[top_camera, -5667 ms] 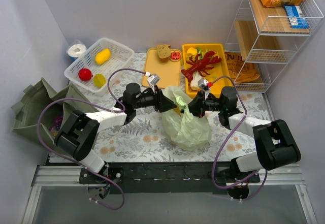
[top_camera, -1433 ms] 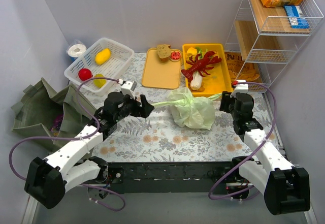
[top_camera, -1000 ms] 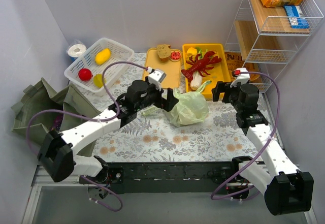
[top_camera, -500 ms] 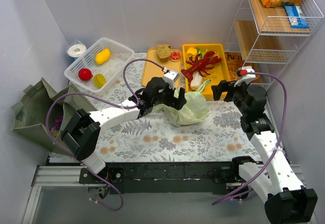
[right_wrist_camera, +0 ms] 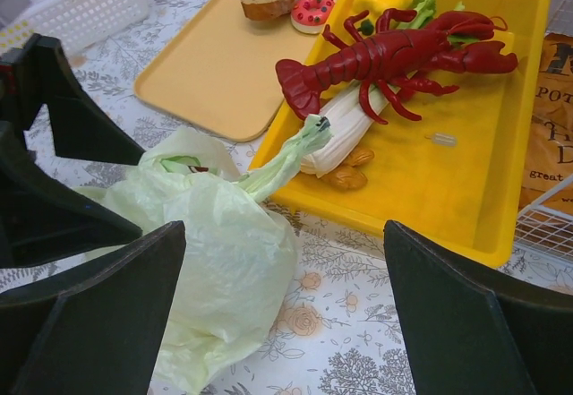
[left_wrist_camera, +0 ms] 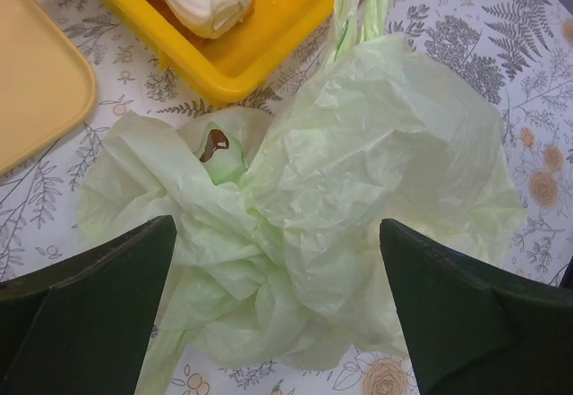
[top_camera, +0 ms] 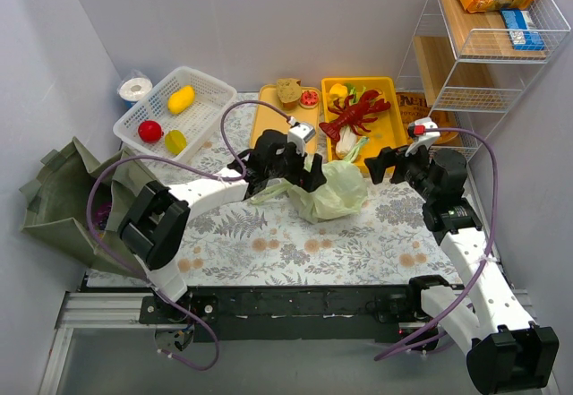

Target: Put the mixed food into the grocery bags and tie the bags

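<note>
The pale-green grocery bag (top_camera: 333, 191) lies crumpled on the table just in front of the yellow bin (top_camera: 391, 133). Its twisted handle (right_wrist_camera: 288, 157) rests over the bin's edge. Through a gap a green food piece (left_wrist_camera: 215, 150) shows inside. My left gripper (top_camera: 300, 178) stands open over the bag's left side, its fingers (left_wrist_camera: 85, 301) straddling the plastic (left_wrist_camera: 358, 189) without pinching it. To the bag's right my right gripper (top_camera: 376, 164) hangs open and empty, the bag (right_wrist_camera: 215, 234) at its left finger. A red lobster (right_wrist_camera: 394, 55), a white piece (right_wrist_camera: 345, 126) and yellow pieces stay in the bin. The dark olive tote (top_camera: 63, 202) slumps at far left.
An orange tray (top_camera: 277, 131) carries a bread bun (top_camera: 288, 92) and a red piece (top_camera: 309, 99). A white slatted basket (top_camera: 210, 86) holds toy fruit at back left. A wire shelf (top_camera: 466, 64) with snack packets stands at right, an orange packet (right_wrist_camera: 551, 135) beside the bin.
My left gripper has lowered a little over the bag. The right gripper has shifted right, away from the bag. Both have opened.
</note>
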`<state>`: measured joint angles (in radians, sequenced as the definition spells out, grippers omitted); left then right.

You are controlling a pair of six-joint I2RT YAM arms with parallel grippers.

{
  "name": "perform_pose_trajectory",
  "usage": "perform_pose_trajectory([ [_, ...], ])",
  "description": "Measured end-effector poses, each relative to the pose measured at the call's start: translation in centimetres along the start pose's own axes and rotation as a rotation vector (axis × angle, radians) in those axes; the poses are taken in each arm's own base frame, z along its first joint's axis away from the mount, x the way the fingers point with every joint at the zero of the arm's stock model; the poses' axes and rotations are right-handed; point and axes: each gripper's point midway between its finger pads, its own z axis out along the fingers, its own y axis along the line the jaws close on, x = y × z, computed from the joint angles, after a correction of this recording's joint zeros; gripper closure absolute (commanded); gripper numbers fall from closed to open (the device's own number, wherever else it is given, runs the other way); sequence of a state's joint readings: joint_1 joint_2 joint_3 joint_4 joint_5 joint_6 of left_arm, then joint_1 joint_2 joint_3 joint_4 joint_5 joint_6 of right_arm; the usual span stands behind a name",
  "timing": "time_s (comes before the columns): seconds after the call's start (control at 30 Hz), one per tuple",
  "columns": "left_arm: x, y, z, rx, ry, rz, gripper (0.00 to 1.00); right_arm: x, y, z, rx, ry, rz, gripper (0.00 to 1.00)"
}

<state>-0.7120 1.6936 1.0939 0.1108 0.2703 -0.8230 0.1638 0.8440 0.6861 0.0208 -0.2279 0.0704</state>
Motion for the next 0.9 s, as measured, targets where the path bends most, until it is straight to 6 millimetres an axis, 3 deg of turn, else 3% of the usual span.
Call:
perform_pose_trajectory([
  [0.1,0.9,0.0,1.0,0.042,0.034,-0.008,0.02,0.0,0.3,0.0,-0.019,0.001,-0.002,0.01],
  [0.2,2.5,-0.2,1.7,0.074,0.074,-0.02,0.14,0.0,0.6,0.0,-0.037,0.002,-0.004,0.02],
  [0.23,3.0,-0.2,2.0,0.081,0.087,-0.025,0.3,0.0,0.7,0.0,-0.04,0.002,-0.004,0.02],
  [0.33,4.1,-0.1,2.5,0.086,0.113,-0.04,0.5,0.1,0.9,0.0,-0.051,0.004,-0.004,0.02],
  [0.37,4.3,-0.1,2.6,0.085,0.117,-0.044,0.64,0.1,0.9,0.0,-0.056,0.005,-0.005,0.02],
  [0.43,4.4,0.0,2.6,0.082,0.12,-0.05,0.8,0.2,1.1,0.0,-0.063,0.007,-0.007,0.02],
  [0.47,4.3,0.1,2.6,0.078,0.116,-0.049,0.95,0.2,1.1,0.0,-0.065,0.009,-0.008,0.02],
  [0.5,4.2,0.2,2.7,0.069,0.112,-0.048,1.0,0.2,1.1,0.1,-0.067,0.01,-0.01,0.02],
  [0.63,3.6,1.6,2.3,-0.011,0.097,-0.048,1.0,0.3,1.0,0.1,-0.067,0.011,-0.018,0.02],
  [0.73,1.5,3.1,1.0,-0.082,0.066,-0.064,1.0,0.3,1.0,0.1,-0.067,0.01,-0.02,0.02],
  [0.83,-3.0,6.4,-2.2,-0.178,-0.018,-0.105,1.0,0.2,1.0,0.1,-0.067,0.009,-0.02,0.03],
  [0.9,-7.3,9.1,-5.5,-0.273,-0.102,-0.123,1.0,0.3,1.1,0.3,-0.076,0.01,-0.019,0.04],
])
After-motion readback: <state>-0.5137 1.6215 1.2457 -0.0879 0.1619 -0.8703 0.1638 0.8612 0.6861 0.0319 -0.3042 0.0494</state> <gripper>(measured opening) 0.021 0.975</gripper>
